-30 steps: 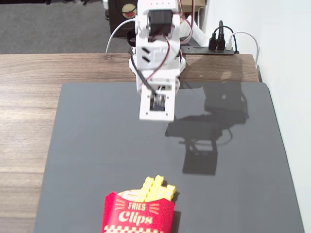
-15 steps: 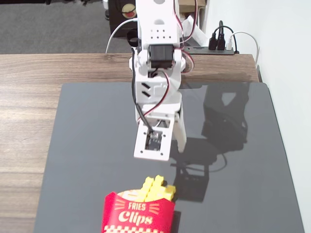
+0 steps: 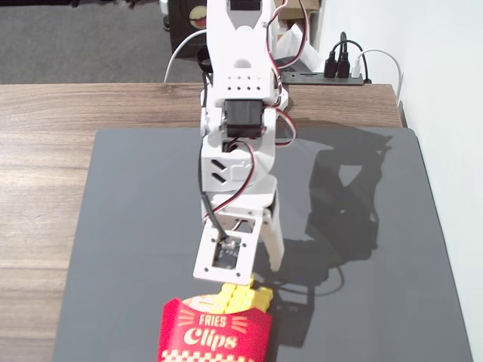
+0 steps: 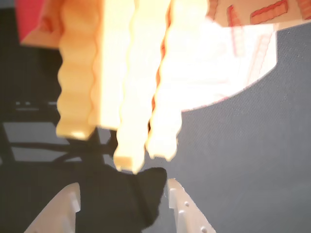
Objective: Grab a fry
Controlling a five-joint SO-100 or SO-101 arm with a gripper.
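While the gripper hangs with jaws spread just short of the yellow fries poking from the red "Fries Clips" carton, approach looks underway; next, advance and pinch one fry.

In the fixed view a mat lies on the table, and the carton stands at the mat's near edge, with fries poking from its top. The arm reaches over the mat from the far side; its gripper hangs just behind the fries (contact cannot be told). A power strip sits behind the table, to the right.
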